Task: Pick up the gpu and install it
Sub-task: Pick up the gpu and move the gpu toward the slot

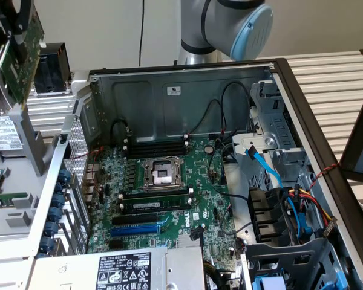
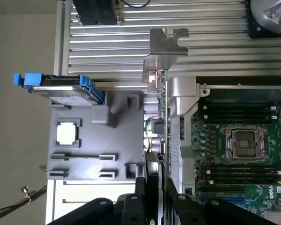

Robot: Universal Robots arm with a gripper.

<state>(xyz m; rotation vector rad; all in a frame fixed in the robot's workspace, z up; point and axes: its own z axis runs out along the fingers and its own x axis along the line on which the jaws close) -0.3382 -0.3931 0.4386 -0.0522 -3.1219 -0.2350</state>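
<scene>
Well, the gripper (image 1: pixel 15 25) holds the gpu (image 1: pixel 18 57) up in the air at the exterior view's left. It is outside the computer case (image 1: pixel 187 90) and well apart from the motherboard (image 1: pixel 169 193) that lies on the floor of it. In the wrist view the black fingers (image 2: pixel 141 192) press on the two flat faces of the card, one on each side, so the claw is closed narrow on it. I think this grip is chosen because the board is thin and flat: pressed on its faces it cannot swing, and its edges are left free.

The card hangs on edge, leaning a little. Its long axis runs on from the fingers, away from the claw, and the silver bracket (image 2: pixel 165 49) is the far end, pointing down toward the slatted table (image 2: pixel 215 28), near the grey holder (image 2: pixel 96 140). The green face is turned toward the exterior view's right. The installing is not yet done: the blue slot (image 1: pixel 136 229) on the motherboard is well apart from the card.
</scene>
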